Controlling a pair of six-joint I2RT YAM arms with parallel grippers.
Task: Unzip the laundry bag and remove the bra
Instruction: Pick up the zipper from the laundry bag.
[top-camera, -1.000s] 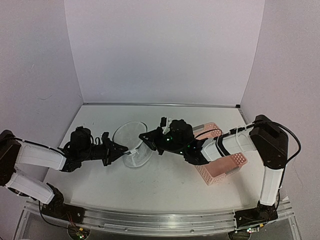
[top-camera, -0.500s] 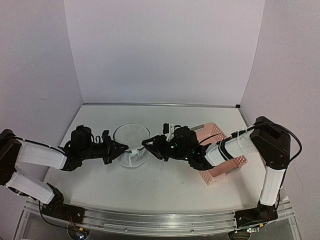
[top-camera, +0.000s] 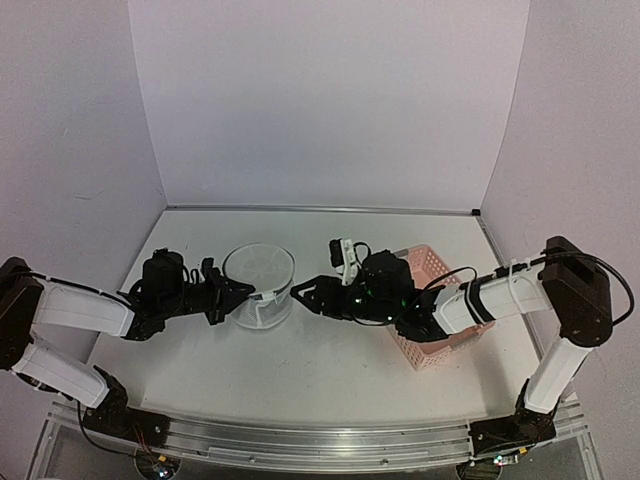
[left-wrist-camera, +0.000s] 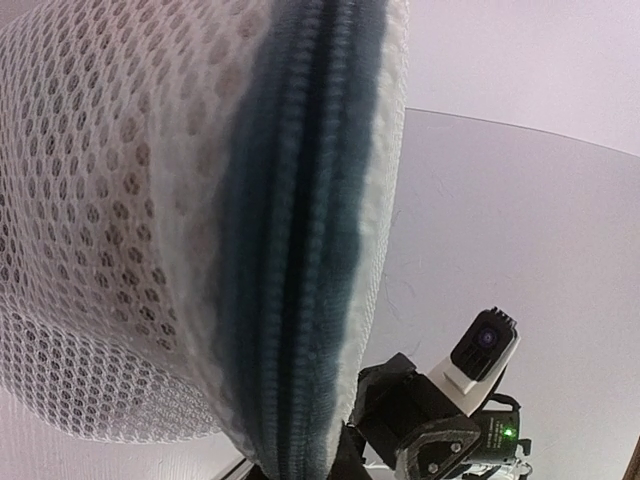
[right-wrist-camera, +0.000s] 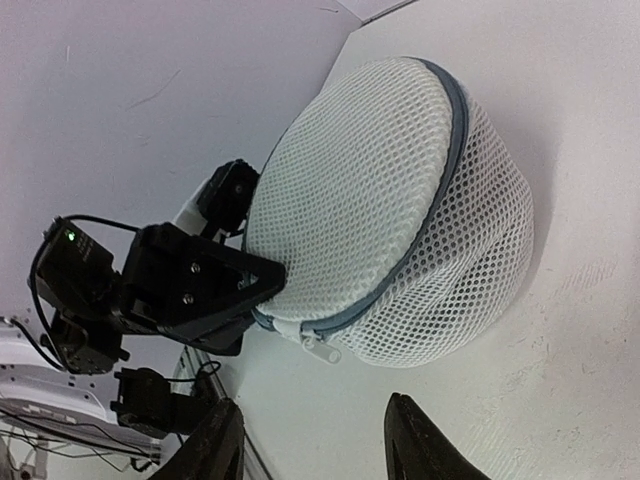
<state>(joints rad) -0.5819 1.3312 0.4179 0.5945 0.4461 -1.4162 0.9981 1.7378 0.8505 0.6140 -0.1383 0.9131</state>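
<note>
The laundry bag (top-camera: 258, 285), a white mesh pouch with a dark zipper rim, stands puffed up on the table left of centre. My left gripper (top-camera: 236, 294) is shut on its rim by the zipper's end; the right wrist view shows this grip (right-wrist-camera: 262, 285). The white zipper pull (right-wrist-camera: 322, 346) hangs free beside it. My right gripper (top-camera: 306, 291) is open and empty, a short way right of the bag, its fingers (right-wrist-camera: 418, 440) clear of the mesh (right-wrist-camera: 400, 190). In the left wrist view the zipper band (left-wrist-camera: 300, 250) runs down the middle of the frame. The bra does not show.
A pink perforated basket (top-camera: 455, 325) sits on the table at the right, partly behind my right arm. White walls close in the back and both sides. The arms' rail (top-camera: 300, 440) runs along the near edge.
My right gripper has drawn back to the right, away from the bag, and sunk lower. The bag has shifted slightly left and now stands more upright. My left gripper keeps its hold.
</note>
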